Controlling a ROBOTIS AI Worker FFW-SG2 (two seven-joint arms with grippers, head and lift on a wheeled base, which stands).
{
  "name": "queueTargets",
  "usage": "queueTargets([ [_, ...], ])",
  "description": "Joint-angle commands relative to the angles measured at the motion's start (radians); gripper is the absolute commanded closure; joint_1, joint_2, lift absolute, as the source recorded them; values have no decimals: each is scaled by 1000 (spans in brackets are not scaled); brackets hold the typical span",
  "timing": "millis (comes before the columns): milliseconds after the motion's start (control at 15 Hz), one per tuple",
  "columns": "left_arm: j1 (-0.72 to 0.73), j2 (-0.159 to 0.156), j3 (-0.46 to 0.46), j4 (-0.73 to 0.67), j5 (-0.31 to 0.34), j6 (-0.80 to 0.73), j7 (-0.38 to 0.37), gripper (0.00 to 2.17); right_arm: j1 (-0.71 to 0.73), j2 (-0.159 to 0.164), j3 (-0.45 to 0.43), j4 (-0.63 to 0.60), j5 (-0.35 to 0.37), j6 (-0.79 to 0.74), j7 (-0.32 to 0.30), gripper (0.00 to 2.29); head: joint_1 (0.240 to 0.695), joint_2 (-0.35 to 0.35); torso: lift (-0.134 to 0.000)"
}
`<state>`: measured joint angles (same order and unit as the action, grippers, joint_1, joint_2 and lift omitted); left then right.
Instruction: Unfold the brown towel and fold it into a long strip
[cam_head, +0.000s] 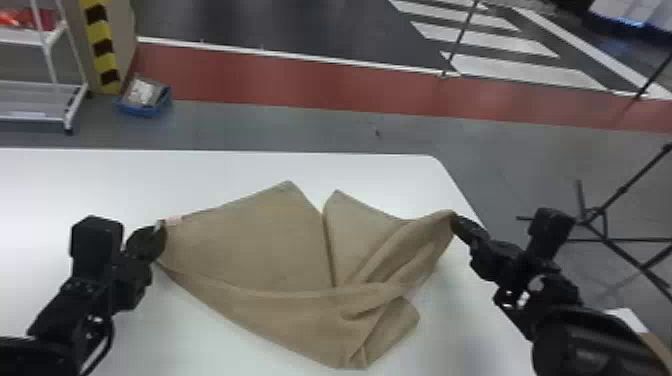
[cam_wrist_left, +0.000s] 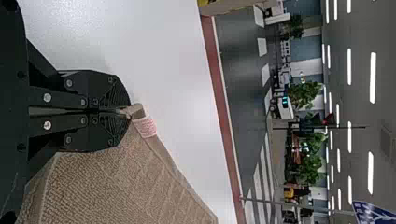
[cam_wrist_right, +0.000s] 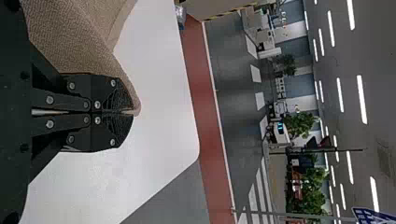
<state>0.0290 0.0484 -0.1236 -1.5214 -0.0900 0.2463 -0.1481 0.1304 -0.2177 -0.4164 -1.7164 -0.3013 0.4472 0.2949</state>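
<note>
White tabletop (cam_head: 210, 175), lower frame: the brown towel (cam_head: 260, 245) spreads, rumpled, at centre, its opposite sides pinched in my left tool (cam_wrist_left: 129, 112) and right tool (cam_wrist_right: 132, 113), presumably so I can draw it flat.

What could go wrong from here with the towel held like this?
The left end effector pinches just the tip of a corner by the pink-and-white label, so the brown towel could slip out if pulled hard. The right end effector grips a bunched edge, and folds cross that side; spreading now might leave it twisted. The towel's near end lies doubled over and might stay tucked under.
</note>
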Motion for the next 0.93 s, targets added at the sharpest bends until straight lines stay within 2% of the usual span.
queueTargets([
  [0,43,1,13,-88,0,-2,21,1625,-2,0,1,-6,-1,0,1,1477,695,-293,-121],
  [133,94,2,41,-210,-2,2,53,1625,-8,-15,2,-19,16,3,23,1477,695,-286,-121],
  [200,121,5,48,-278,-27,2,94,1625,-11,-29,2,-34,36,18,44,1477,695,-280,-121],
  [267,147,2,70,-338,-56,2,119,1625,-11,-40,4,-46,71,22,59,1474,695,-270,-121],
  [400,197,4,137,-477,-59,38,140,1625,-12,-65,-7,-68,172,25,109,1474,695,-236,-121],
  [467,215,4,170,-525,-53,54,147,1625,-11,-78,-18,-69,197,28,139,1474,695,-227,-121],
  [667,243,5,237,-606,-54,91,190,1625,29,-94,-45,-101,266,40,320,1474,695,-183,-121],
  [800,246,5,254,-628,-42,87,196,1625,40,-94,-28,-120,314,46,366,1474,695,-151,-121],
  [867,249,5,254,-637,-42,87,202,1625,31,-95,-25,-123,314,71,386,1474,695,-138,-121],
])
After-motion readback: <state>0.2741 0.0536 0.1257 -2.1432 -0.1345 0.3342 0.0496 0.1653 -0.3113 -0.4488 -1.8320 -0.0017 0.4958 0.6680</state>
